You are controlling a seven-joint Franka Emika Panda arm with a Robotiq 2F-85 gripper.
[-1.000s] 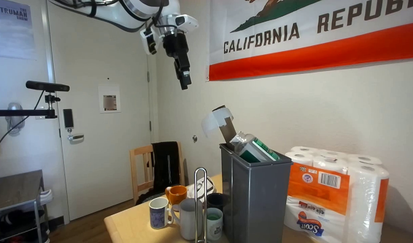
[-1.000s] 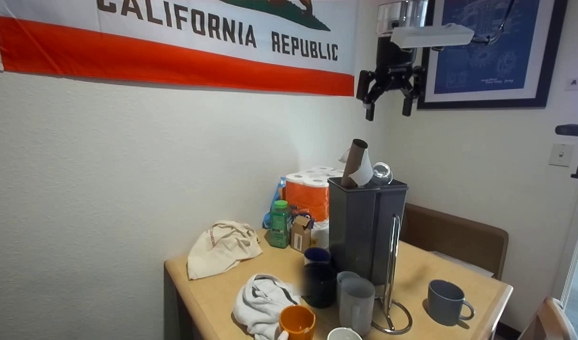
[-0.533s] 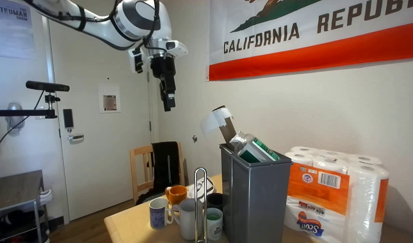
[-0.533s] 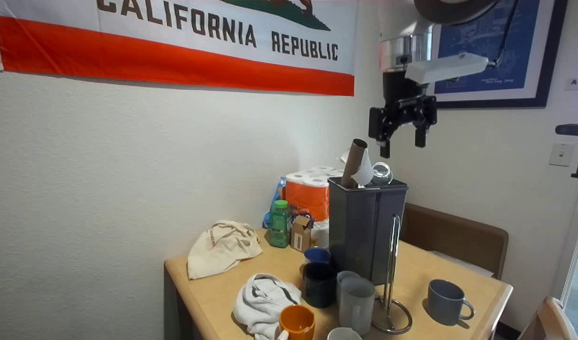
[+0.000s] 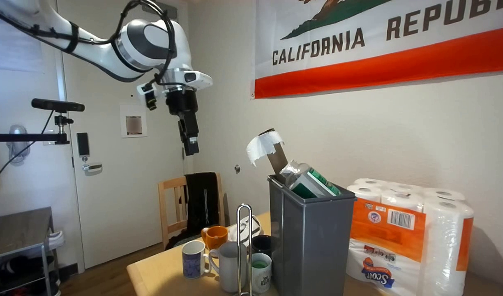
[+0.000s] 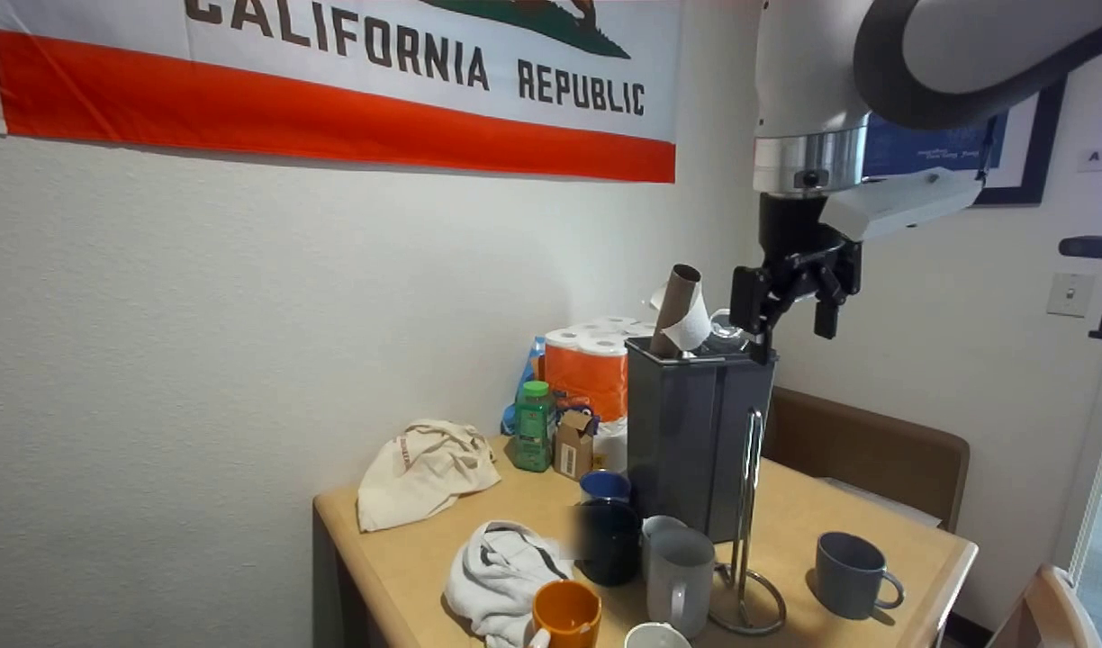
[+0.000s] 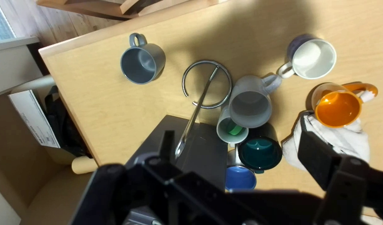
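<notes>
The gripper (image 6: 793,337) hangs splayed and empty, higher than the tall mug (image 7: 250,100), which looks stiff, probably breakable from here, best held by its handle (image 7: 273,83).

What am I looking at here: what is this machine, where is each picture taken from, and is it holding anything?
The machine is one robot arm, mostly white, ending in a black gripper. Its jaws stand open above a wooden table, holding nothing. Two pictures look in from outside the robot; the third, taken from its wrist, looks down past the gripper. On the table are several mugs, a thin metal stand and a tall gray bin with a cardboard tube sticking out. A white cloth lies beside the orange mug, and a pack of paper rolls stands near the bin.
</notes>
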